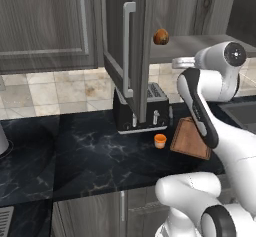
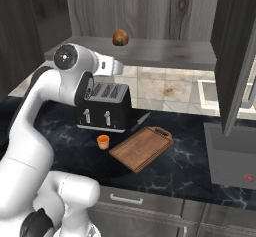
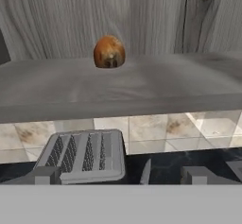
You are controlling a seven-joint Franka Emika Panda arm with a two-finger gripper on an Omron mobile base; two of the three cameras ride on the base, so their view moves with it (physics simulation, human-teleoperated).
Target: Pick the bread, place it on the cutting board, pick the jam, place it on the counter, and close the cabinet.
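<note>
Listing by view. Left base view: bread point(image 1: 161, 36) on the open cabinet point(image 1: 125, 46) shelf, up high; jam point(image 1: 160, 140) already down on the counter point(image 1: 85, 156), just left of the board point(image 1: 190, 138), in front of the toaster point(image 1: 142, 108).

Right base view: board lies bare, right of the jam; knife point(image 2: 140, 121) between toaster and board.

Hand view: gripper point(image 3: 120, 176) spread wide, empty, below and well short of the bread. Advice: rise to shelf height, centre on the bun, go in level, pinch gently across its middle.
</note>
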